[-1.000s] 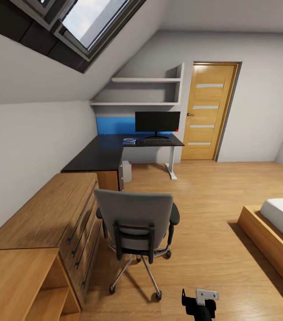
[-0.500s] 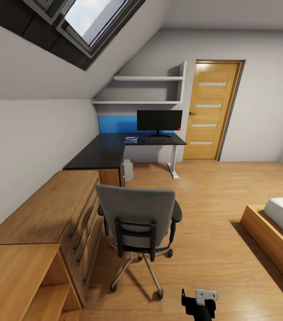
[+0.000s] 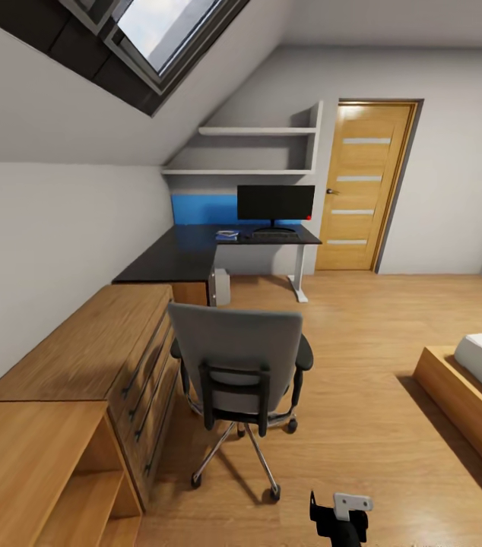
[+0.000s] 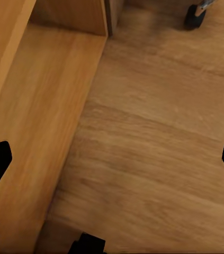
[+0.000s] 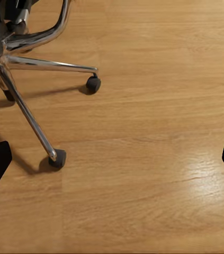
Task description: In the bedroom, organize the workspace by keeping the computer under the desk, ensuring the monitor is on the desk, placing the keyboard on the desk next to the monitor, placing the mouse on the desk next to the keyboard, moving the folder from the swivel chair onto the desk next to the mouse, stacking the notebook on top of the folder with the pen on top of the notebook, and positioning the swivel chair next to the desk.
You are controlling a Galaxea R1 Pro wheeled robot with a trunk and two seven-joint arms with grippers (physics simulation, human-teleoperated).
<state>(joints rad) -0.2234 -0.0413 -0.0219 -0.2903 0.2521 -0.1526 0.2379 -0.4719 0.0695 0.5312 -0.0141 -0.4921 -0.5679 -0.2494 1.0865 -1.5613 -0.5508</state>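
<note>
1. Swivel chair (image 3: 239,380): close ahead at 12 o'clock, back turned to the robot, well apart from the desk (image 3: 188,254). Seat hidden by the backrest, so whether anything lies on it cannot be told. Risk: a push on the backrest spins or rolls it off line on its castors (image 5: 93,83).
2. Desk group, far at 12 o'clock: monitor (image 3: 275,203) upright, keyboard (image 3: 275,236) in front of it, small blue item (image 3: 227,235) at the keyboard's 9 o'clock; too small to identify.
3. Computer (image 3: 222,286): under the desk. Risk: the chair strikes it if rolled in too deep.
4. Left gripper (image 4: 112,164): fingers wide apart, empty, over floor beside the wooden shelving (image 4: 32,121). Risk: scraping it.
5. Right gripper (image 5: 112,164): fingers wide apart, empty, near the chair base; a spoke may snag it.
</note>
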